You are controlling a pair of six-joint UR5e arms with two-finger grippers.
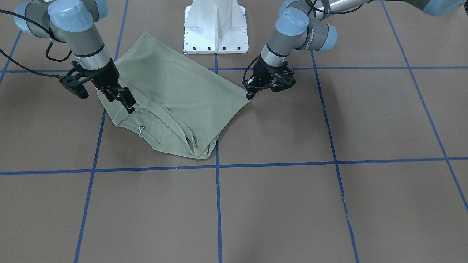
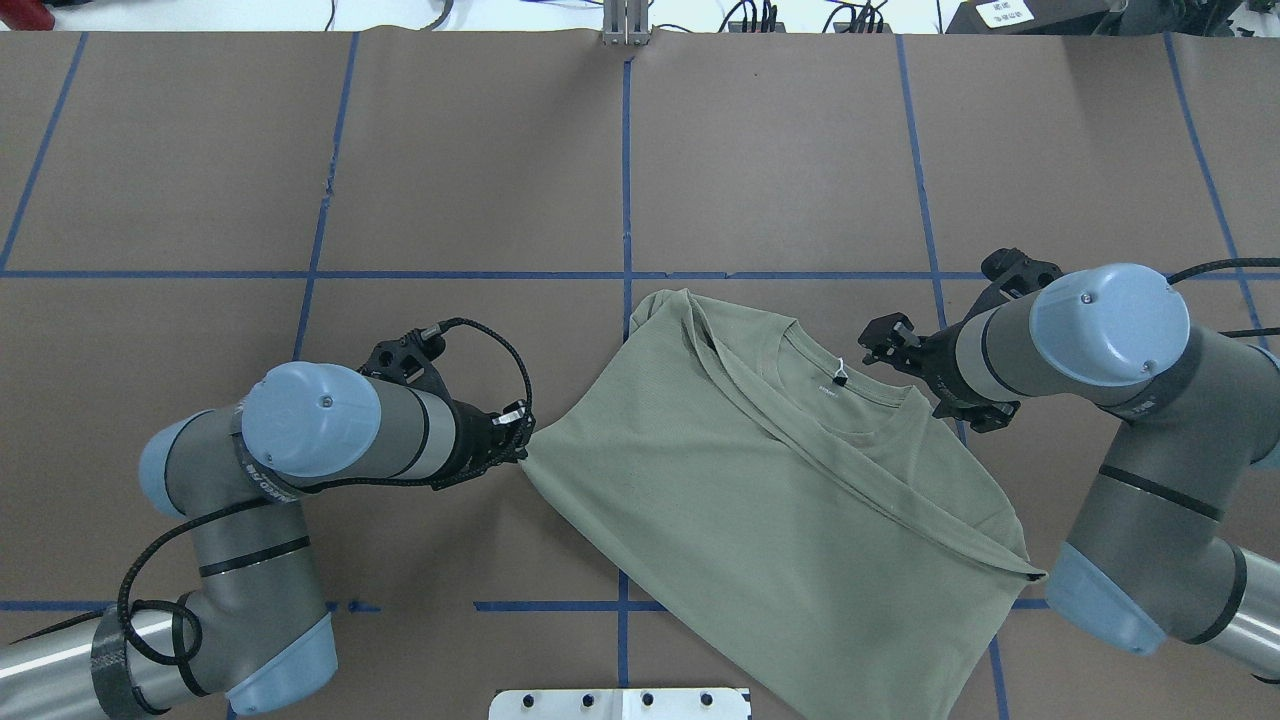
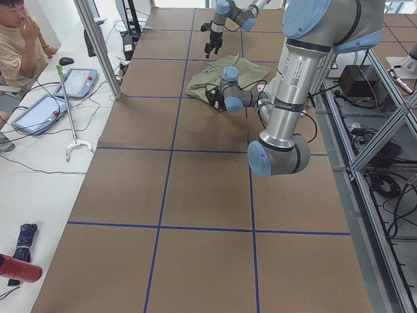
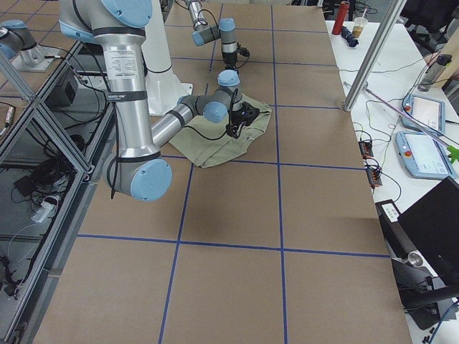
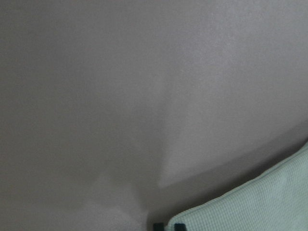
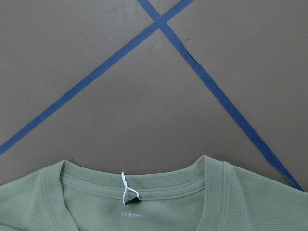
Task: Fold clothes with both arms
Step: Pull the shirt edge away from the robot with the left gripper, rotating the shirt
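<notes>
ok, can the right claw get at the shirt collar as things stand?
Likely yes: the right claw hovers at the edge of the shirt, beside its ribbed collar, which lies uncovered on that side; the left claw is away at the opposite corner.

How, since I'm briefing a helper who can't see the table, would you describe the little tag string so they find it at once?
On the brown table crossed by blue tape lies one sage-green shirt. Follow its round ribbed neckline, on the side away from the robot's base, to the collar's middle. There lies a thin white looped string, bright against the flat green knit.
</notes>
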